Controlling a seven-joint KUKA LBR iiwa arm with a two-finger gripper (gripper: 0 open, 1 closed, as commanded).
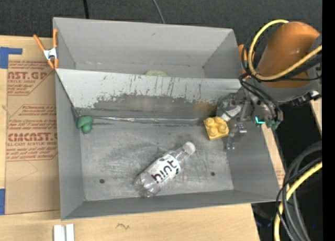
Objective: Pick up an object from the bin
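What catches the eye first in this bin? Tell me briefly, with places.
The clear bottle labelled "hint" lies on its side near the front middle of the bin floor. A yellow brick sits at the floor's right rear, with the end effector close beside it on the right. A small green lump lies at the far left, by the back wall.

The clear plastic bottle (163, 171) reads "hint".

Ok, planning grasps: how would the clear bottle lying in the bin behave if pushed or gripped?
The bottle lies on its round side, so a nudge likely rolls it. It looks empty, so probably light; its smooth wall may slip.
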